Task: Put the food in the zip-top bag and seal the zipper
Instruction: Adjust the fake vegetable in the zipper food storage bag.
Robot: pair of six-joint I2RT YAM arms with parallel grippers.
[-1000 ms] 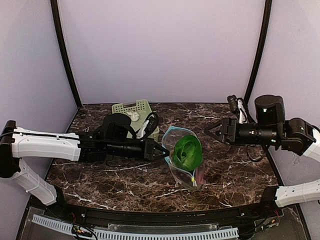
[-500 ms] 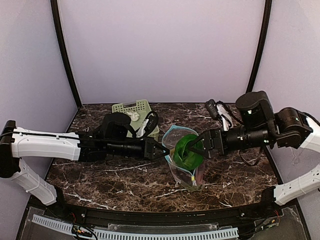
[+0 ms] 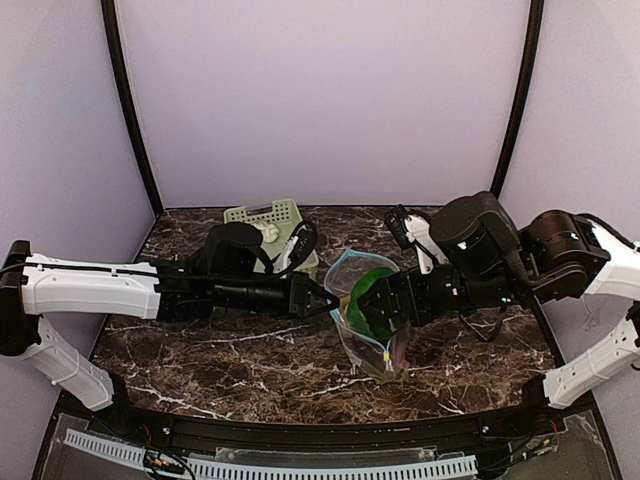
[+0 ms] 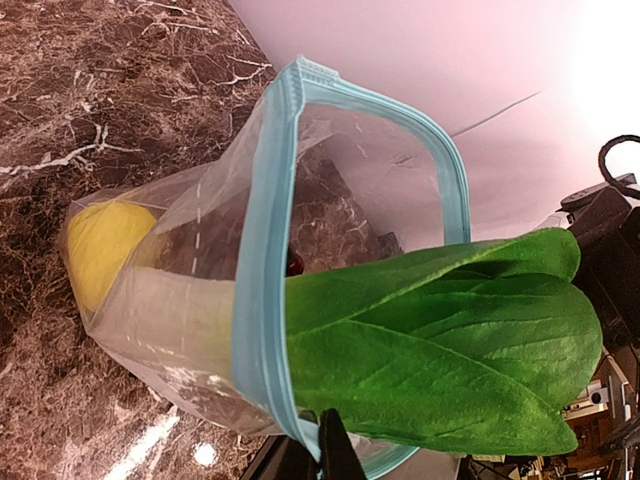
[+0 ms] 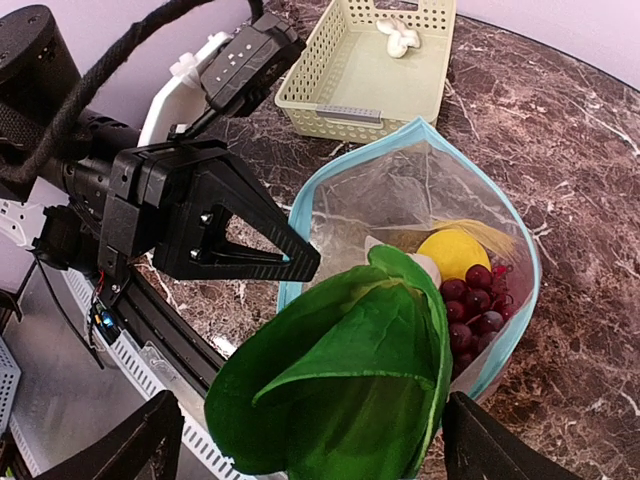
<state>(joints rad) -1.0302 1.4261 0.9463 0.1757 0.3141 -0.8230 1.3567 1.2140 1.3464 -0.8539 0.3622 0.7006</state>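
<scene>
Your spread right hand (image 5: 318, 440) straddles the bok choy (image 5: 340, 370), leaves jutting from the zip-top bag (image 5: 390, 185) toward it (left hand (image 5: 305, 262) pinches its rim).

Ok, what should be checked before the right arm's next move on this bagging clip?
1. Left claw shut on the rim of the zip-top bag, mouth held open: ok.
2. Right claw open, astride the bok choy leaves: ok.
3. Bok choy fully inside: not ok, leaves stick out past the zipper.
4. Lemon and grapes inside: ok.
5. All food bagged: not ok, garlic lies in the basket.
</scene>
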